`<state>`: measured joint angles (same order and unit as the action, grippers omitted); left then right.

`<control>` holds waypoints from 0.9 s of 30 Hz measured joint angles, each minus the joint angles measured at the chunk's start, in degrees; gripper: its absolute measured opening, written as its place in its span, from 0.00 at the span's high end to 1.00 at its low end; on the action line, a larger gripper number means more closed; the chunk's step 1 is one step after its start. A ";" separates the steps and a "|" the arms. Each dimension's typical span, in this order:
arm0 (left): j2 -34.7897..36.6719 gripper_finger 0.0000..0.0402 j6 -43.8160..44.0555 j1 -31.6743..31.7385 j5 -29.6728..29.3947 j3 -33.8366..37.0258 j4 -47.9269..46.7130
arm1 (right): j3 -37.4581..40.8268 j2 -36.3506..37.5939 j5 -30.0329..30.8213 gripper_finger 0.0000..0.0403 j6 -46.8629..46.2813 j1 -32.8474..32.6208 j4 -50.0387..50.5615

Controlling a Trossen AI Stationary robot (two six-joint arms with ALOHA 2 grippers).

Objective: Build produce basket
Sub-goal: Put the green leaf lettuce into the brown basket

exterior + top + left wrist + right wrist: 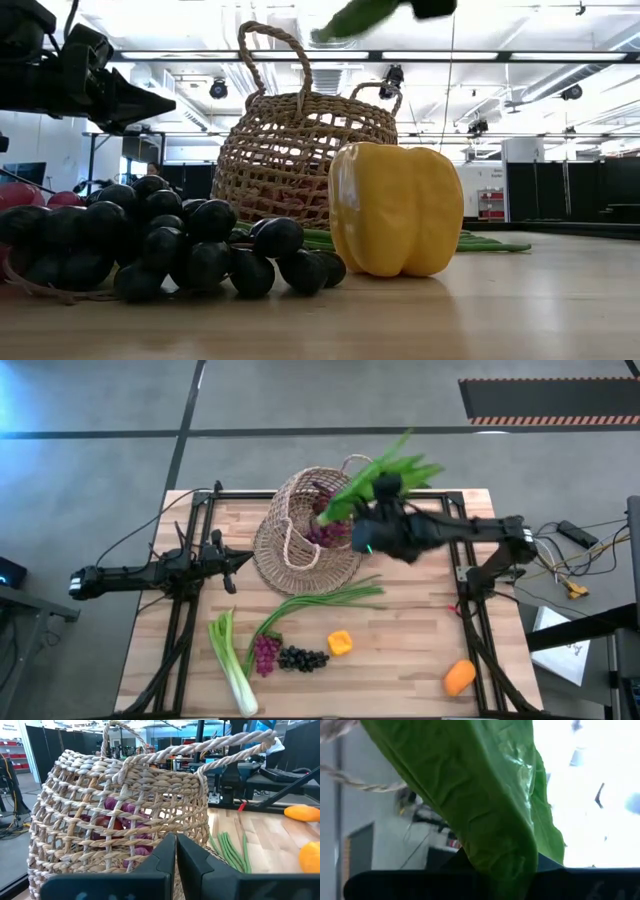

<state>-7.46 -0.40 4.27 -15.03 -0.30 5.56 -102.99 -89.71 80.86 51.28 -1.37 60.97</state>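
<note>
The tan wicker basket [300, 535] stands on the table's far middle with a purple leafy vegetable and a dark red round thing inside; it also shows in the low view [300, 150] and the left wrist view [120, 810]. My right gripper [386, 487] is shut on a bunch of leafy greens [375, 480] above the basket's rim. My left gripper [233, 560] is shut and empty just left of the basket's wall. On the near table lie a leek [232, 660], green onions [320, 602], purple grapes [265, 653], black grapes [302, 658], a yellow pepper [340, 643] and an oblong orange-coloured thing. My right gripper holds the leafy greens about the middle of the bunch [500, 855], pinched between its fingers; the leaf itself hides the fingertips. The greens are lifted clear, slanting over the basket's far right rim, the leaf tips [415, 460] toward the far edge and the lower end [335, 510] over the basket's mouth.
Dark arm frames run along the table's left [190, 590] and right [470, 610] sides. In the low view the pepper [395, 210] and the black grapes [170, 245] lie in front of the basket. Bare wood [400, 670] lies between the pepper and the orange-coloured thing.
</note>
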 joint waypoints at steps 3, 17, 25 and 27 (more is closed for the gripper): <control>0.08 1.00 0.00 -0.01 0.00 0.00 0.04 | 1.31 -2.84 -2.85 0.93 9.66 4.91 -4.86; 0.00 1.00 0.00 0.00 0.00 0.00 -0.02 | 1.57 -18.98 -15.89 0.93 15.03 9.84 -5.25; 0.00 1.00 0.00 0.00 0.00 0.00 -0.02 | 1.50 -19.44 -18.03 0.80 12.75 9.91 -2.20; 0.07 1.00 0.00 0.00 0.00 0.00 -0.07 | 1.45 -18.11 -18.63 0.72 11.64 9.83 -2.33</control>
<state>-7.40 -0.40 4.27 -15.03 -0.30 5.50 -101.54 -107.82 62.23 62.92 8.46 58.64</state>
